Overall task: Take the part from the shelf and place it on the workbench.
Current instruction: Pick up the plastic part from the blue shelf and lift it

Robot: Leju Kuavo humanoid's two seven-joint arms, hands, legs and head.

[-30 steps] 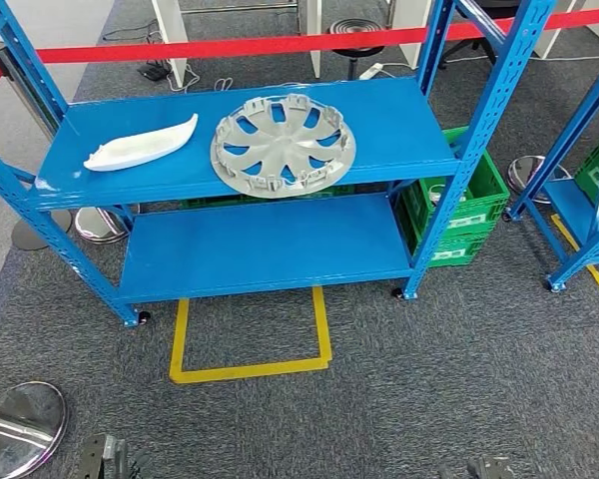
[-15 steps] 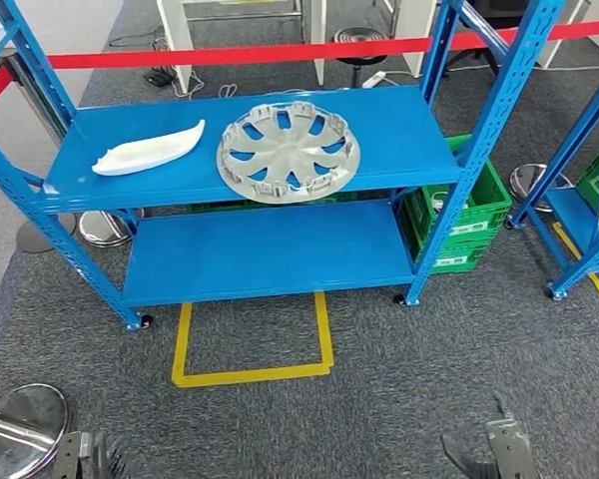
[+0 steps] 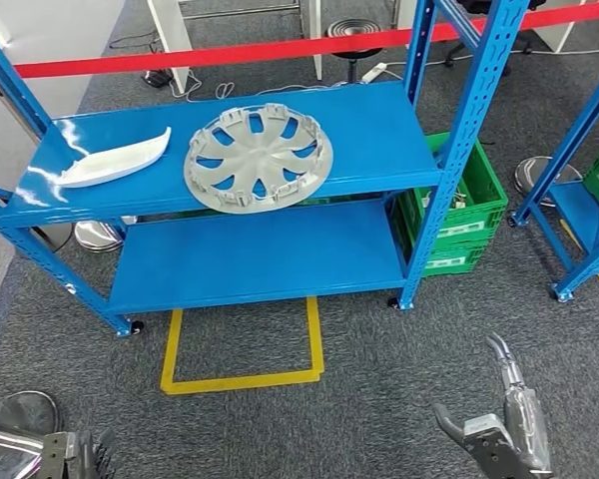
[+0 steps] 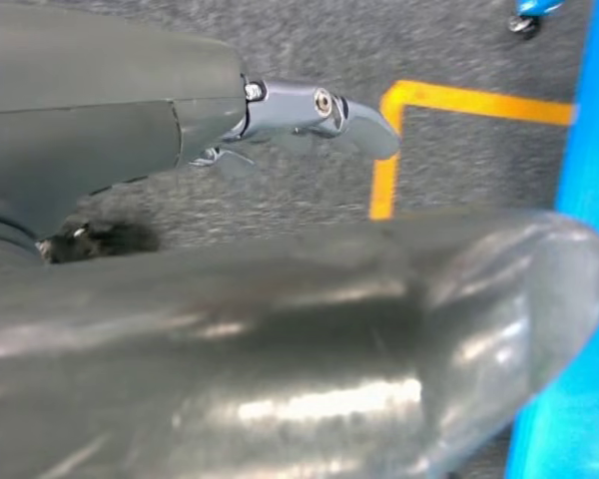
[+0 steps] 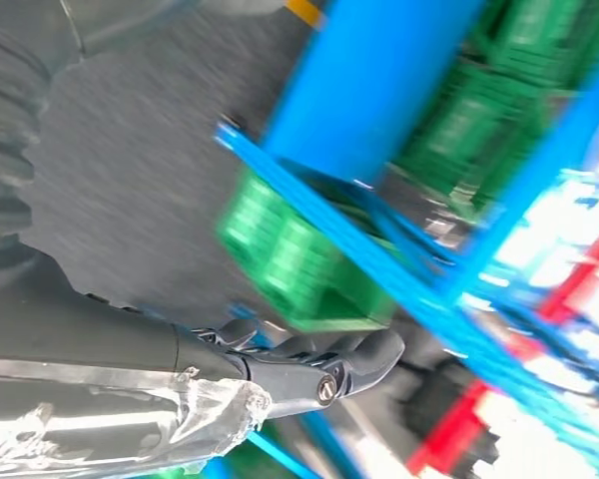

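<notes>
A round grey wheel cover (image 3: 258,158) lies flat on the top board of the blue shelf (image 3: 371,130). Beside it, toward the shelf's left end, rests a long white curved part (image 3: 116,160). Low in the head view, my right hand (image 3: 507,431) hangs over the carpet, well short of the shelf, fingers spread and holding nothing. The right wrist view shows that hand (image 5: 311,371) with fingers extended and empty. My left hand (image 3: 78,459) peeks in at the bottom left corner. In the left wrist view the left hand (image 4: 229,299) has thumb and a finger stretched out, nothing in them.
Green crates (image 3: 469,215) stand under the shelf's right end. A yellow square outline (image 3: 240,379) marks the carpet in front of the shelf. Red barrier tape (image 3: 282,47) runs behind it. A second blue shelf (image 3: 583,200) is at the right, and a chrome round base (image 3: 10,424) at the lower left.
The whole picture has shifted, so the camera has moved. My right hand has risen into the lower right of the head view; the parts on the shelf lie as before.
</notes>
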